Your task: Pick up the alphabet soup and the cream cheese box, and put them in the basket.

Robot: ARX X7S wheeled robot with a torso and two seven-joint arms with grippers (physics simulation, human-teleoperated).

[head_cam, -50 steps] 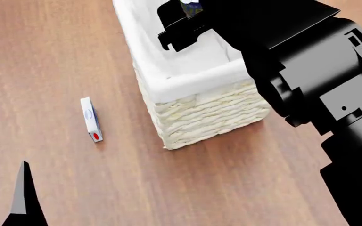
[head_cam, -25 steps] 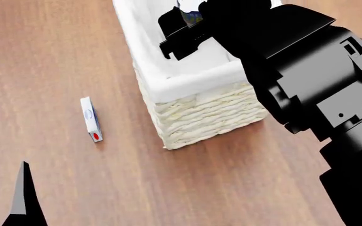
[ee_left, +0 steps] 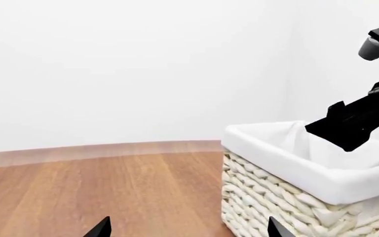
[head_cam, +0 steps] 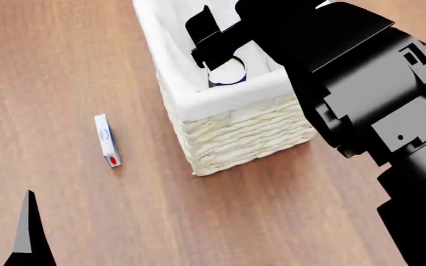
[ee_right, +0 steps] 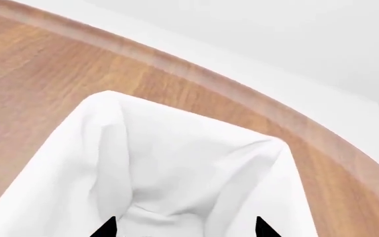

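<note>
Small blue-labelled soup can, pale top up, inside tall cream wicker basket, upper centre. Right pincer spread, empty. Thin white cream cheese box on wooden surface, left-centre: light, stiff; grip across narrow edges. Left pincer apart, empty.

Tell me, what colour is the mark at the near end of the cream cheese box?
Red, on the cream cheese box; head view.

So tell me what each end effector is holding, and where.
Nothing. The right end effector is open above the blue-labelled silver-topped soup can inside the wicker basket; the left is empty.
</note>
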